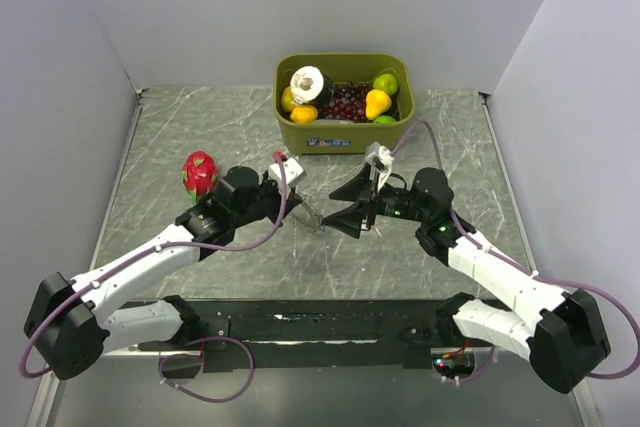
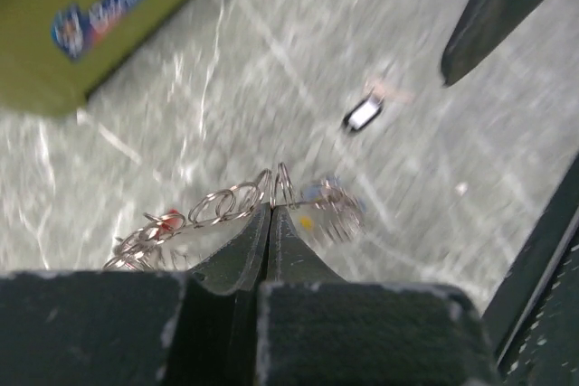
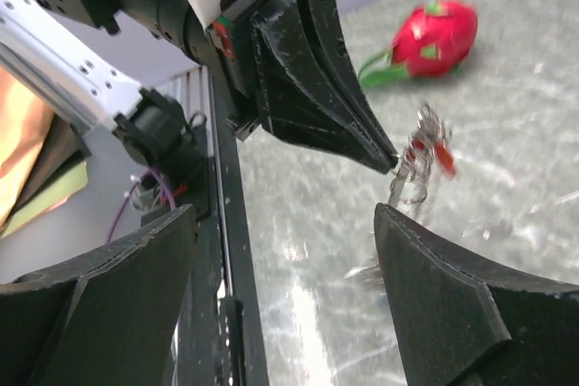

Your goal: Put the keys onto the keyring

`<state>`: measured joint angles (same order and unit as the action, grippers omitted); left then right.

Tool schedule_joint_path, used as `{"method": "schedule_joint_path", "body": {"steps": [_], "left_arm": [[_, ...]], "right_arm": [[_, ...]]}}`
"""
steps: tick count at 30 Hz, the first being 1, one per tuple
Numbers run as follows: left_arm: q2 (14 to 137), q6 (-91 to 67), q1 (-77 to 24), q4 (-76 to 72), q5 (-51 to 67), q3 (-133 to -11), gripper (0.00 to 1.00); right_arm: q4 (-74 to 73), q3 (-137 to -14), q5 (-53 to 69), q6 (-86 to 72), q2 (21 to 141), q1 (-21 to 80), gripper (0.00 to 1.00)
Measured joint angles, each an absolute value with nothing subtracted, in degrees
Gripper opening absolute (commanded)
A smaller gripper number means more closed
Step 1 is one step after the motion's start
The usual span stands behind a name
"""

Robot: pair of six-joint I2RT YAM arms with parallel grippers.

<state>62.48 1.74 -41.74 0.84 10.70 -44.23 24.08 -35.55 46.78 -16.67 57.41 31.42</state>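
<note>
left pincer [image 2: 270,216] clamps shut on the keyring [image 2: 226,205], which hangs at its tips. right pincer [image 3: 285,223] stands open just beside it. one loose key [image 2: 360,115] lies on the counter [image 2: 271,61].

Left wrist view: keyring [image 2: 237,203] motion-blurred, keys [image 2: 165,220] on it indistinct. Green bin [image 2: 81,24] cut off at top-left frame edge.

Grey marbled table [image 1: 200,117], olive-green bin [image 1: 382,135], red dragon fruit [image 1: 200,175], silvery keyring [image 2: 219,207]
</note>
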Motion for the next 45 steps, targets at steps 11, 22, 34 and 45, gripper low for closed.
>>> {"method": "schedule_joint_path", "body": {"steps": [11, 22, 34, 45], "left_arm": [[72.3, 3.4, -42.1, -11.6, 11.4, -39.0, 0.01], [80.5, 3.7, -42.2, -19.9, 15.4, -35.5, 0.01], [65.0, 8.2, -42.2, -28.8, 20.8, -20.6, 0.01], [54.5, 10.7, -42.2, -37.1, 20.7, -9.8, 0.01]], "right_arm": [[23.3, -31.7, 47.0, -16.6, 61.2, 31.2, 0.92], [22.2, -30.4, 45.0, -15.3, 60.4, 29.8, 0.95], [22.7, -29.6, 45.8, -15.3, 60.4, 28.3, 0.95], [17.9, -29.6, 40.7, -14.2, 60.3, 28.2, 0.98]]}}
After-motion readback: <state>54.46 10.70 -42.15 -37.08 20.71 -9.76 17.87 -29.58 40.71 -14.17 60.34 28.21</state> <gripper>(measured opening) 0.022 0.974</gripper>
